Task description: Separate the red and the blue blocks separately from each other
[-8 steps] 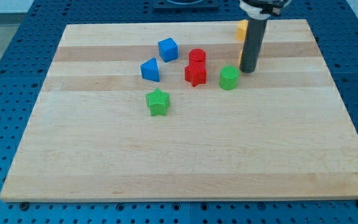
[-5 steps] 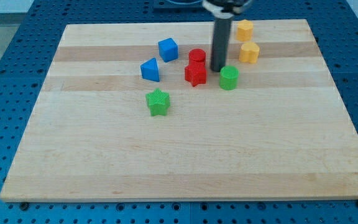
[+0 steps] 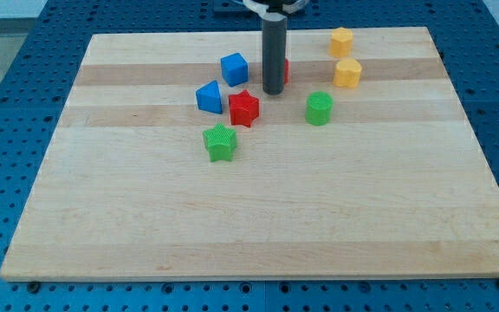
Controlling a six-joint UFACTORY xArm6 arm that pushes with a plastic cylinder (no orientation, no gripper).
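My tip rests on the board just right of and above the red star block. A second red block is almost hidden behind the rod; only a sliver shows at the rod's right. The blue cube sits to the left of the rod. The blue triangular block lies below it, close to the left of the red star. The red star and the blue triangular block are nearly touching.
A green star block lies below the blue triangular block. A green cylinder sits right of my tip. Two yellow blocks stand near the view's top right. The wooden board lies on a blue pegboard table.
My tip swept leftward from beside the green cylinder to the red blocks. The red star slid left and down toward the blue triangular block. The red cylinder is now behind the rod.
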